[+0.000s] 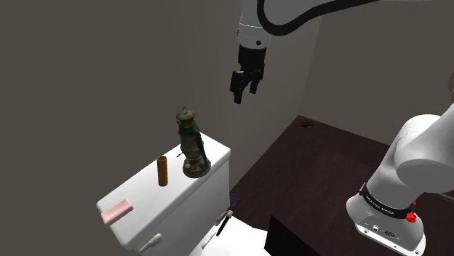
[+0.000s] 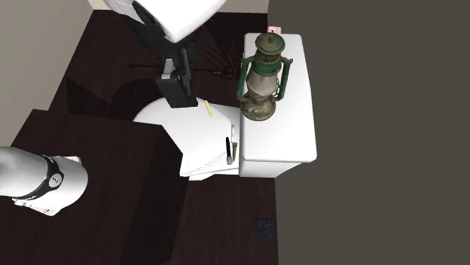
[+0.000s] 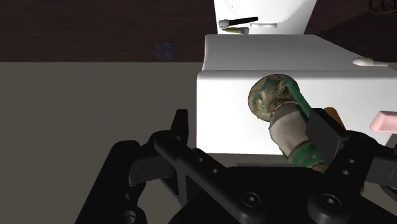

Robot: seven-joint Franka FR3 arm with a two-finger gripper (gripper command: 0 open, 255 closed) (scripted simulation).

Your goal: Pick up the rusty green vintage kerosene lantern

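Observation:
The rusty green lantern [image 1: 193, 145] stands upright on the white toilet tank lid [image 1: 145, 196], near the end at the shoulder view's right. My gripper [image 1: 244, 91] hangs well above it, off toward that same right, open with nothing in it. In the second exterior view the gripper [image 2: 183, 99] is over the toilet bowl, left of the lantern [image 2: 262, 75]. In the wrist view the lantern [image 3: 283, 111] stands below, close to the right finger [image 3: 324, 130] of the open gripper [image 3: 251, 124].
A brown cylinder [image 1: 162, 171] and a pink bar [image 1: 116, 211] also sit on the tank lid. A black-handled brush [image 1: 224, 218] lies on the toilet seat. A grey wall runs right behind the tank [image 2: 297, 113]. The floor [image 1: 320, 167] is dark.

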